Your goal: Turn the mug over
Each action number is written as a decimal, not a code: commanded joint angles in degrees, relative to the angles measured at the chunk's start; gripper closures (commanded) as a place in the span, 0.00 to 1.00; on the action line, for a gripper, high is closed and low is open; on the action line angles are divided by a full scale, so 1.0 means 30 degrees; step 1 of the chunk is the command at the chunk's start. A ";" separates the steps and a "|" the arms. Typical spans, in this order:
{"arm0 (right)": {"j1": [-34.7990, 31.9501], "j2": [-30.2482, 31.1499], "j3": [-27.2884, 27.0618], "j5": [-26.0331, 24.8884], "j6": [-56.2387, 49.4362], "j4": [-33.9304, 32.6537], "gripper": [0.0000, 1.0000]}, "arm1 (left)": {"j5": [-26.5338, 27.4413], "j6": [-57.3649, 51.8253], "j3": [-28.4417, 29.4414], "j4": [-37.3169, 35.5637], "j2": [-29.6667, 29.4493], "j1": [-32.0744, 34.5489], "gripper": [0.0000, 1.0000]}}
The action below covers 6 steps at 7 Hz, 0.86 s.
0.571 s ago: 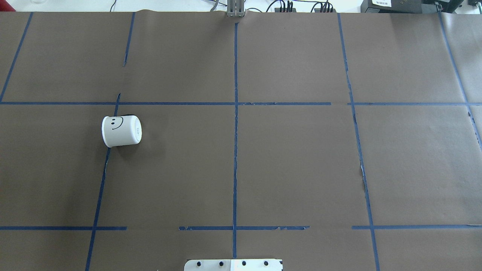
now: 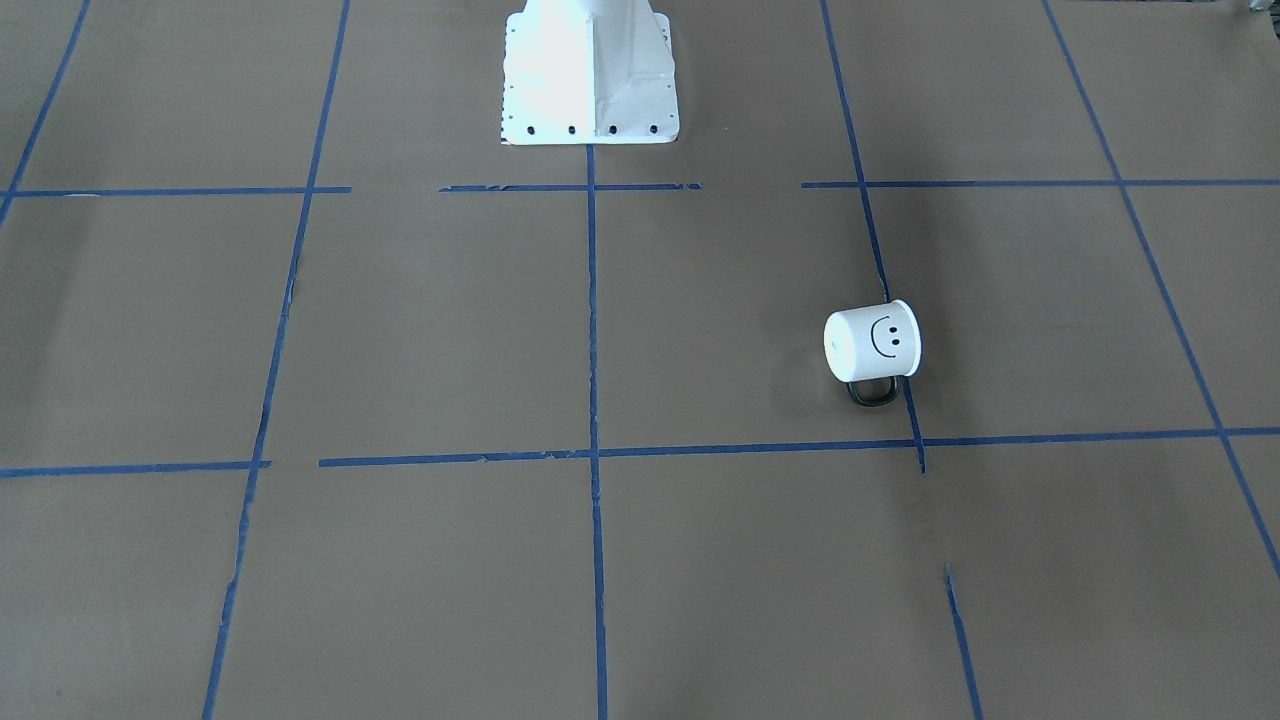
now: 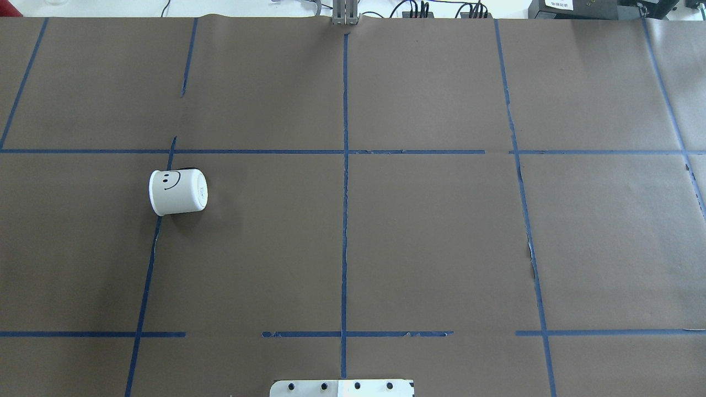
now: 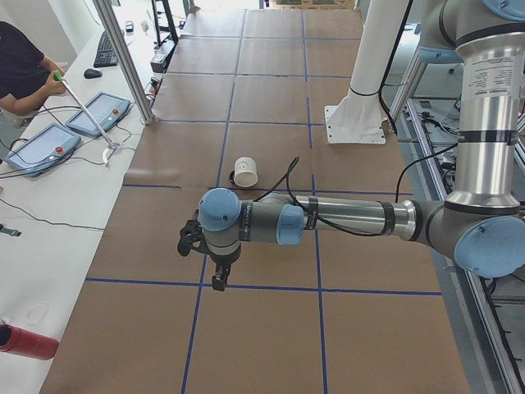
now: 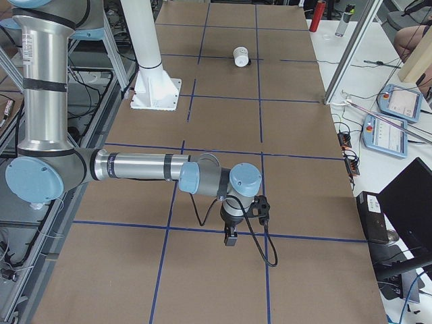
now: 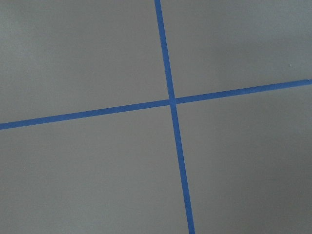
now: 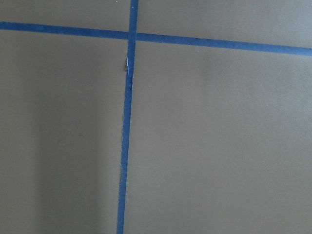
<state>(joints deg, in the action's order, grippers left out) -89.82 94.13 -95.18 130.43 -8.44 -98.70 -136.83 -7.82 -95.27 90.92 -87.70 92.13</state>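
The white mug (image 3: 177, 192) with a black smiley face lies on its side on the brown paper, left of the table's middle. Its flat base faces the centre line. Its black loop handle (image 2: 872, 392) rests on the paper on the far side from the robot. It also shows in the exterior left view (image 4: 244, 171) and the exterior right view (image 5: 241, 55). My left gripper (image 4: 219, 279) hangs over the table's left end, well short of the mug; I cannot tell if it is open. My right gripper (image 5: 230, 237) hangs over the right end, far from the mug; I cannot tell its state either.
Blue tape lines (image 3: 345, 193) divide the brown paper into squares. The white robot base (image 2: 588, 70) stands at the near middle edge. A metal post (image 4: 125, 61), pendants and a person's arm are beside the table's far edge.
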 commanded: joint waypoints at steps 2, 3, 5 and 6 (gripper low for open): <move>0.0000 0.0000 -0.0001 0.0000 0.0000 0.0000 0.00 | -0.0033 0.0087 -0.0350 0.1446 0.0344 0.0021 0.00; 0.0000 0.0000 -0.0001 0.0000 0.0000 0.0000 0.00 | -0.0121 0.0872 -0.0383 0.2438 0.0288 -0.0037 0.00; 0.0000 0.0000 -0.0001 0.0000 0.0000 0.0000 0.00 | -0.2077 0.8397 -0.0354 0.6378 0.0287 -0.2132 0.00; 0.0000 0.0000 -0.0001 0.0000 0.0000 0.0000 0.00 | -0.1968 1.3223 -0.0325 0.9072 0.0287 -0.4235 0.00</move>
<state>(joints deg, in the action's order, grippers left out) -89.82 94.13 -95.19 130.43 -8.44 -98.70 -141.82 15.58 -96.32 108.87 -86.86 85.87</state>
